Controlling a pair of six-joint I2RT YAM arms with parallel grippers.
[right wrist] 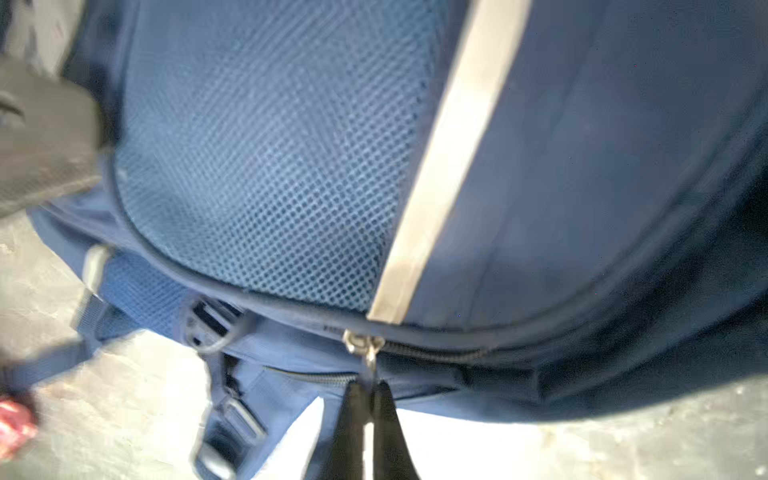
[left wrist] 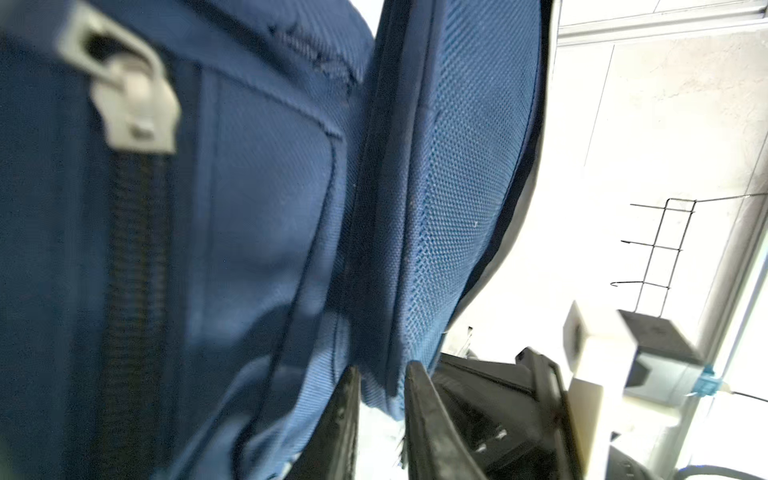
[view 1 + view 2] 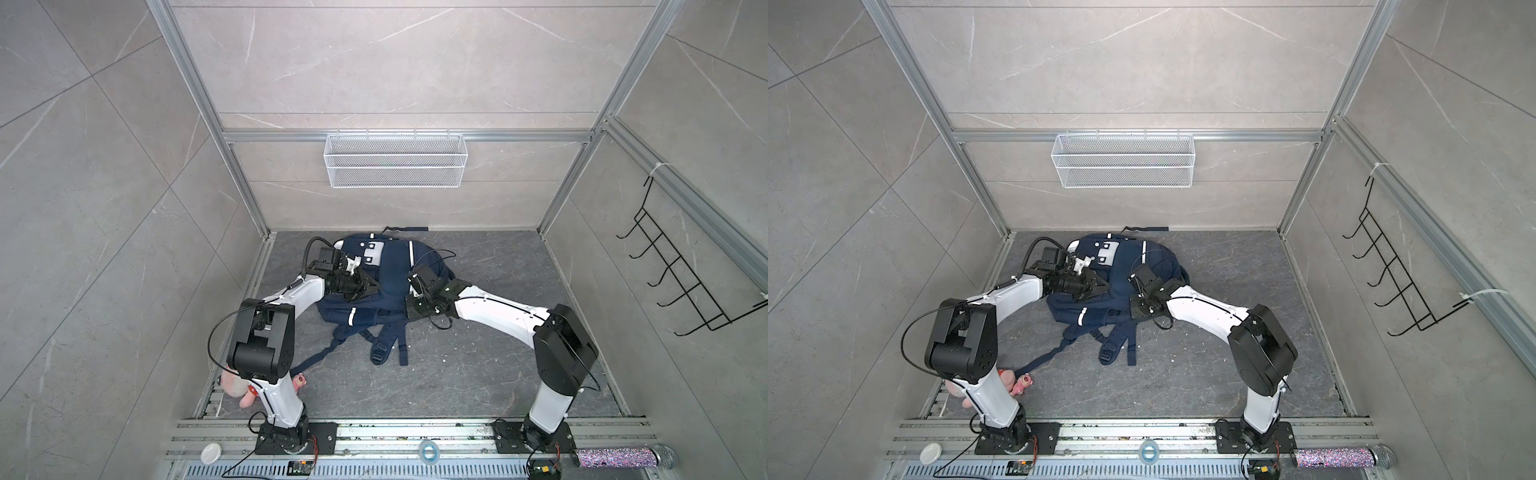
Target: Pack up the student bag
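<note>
Straps [image 3: 390, 345] nearest; bag [image 3: 392, 266] being gripped flat on floor [image 3: 478, 365], long axis running away toward wall [image 3: 395, 208]. Pull [image 1: 369, 353] being pinched by right gripper [image 1: 365, 384], jaws fully closed. Rim fabric being clamped by left gripper [image 2: 380, 374], opposite side.

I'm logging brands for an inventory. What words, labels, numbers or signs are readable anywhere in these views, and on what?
No text can be read in any view.
Backpack: no brand or label visible; its white patch shows only dark dots.
Zipper pull: blurred, no marking readable.
Small circuit board near the arm bases: too small to read.
</note>
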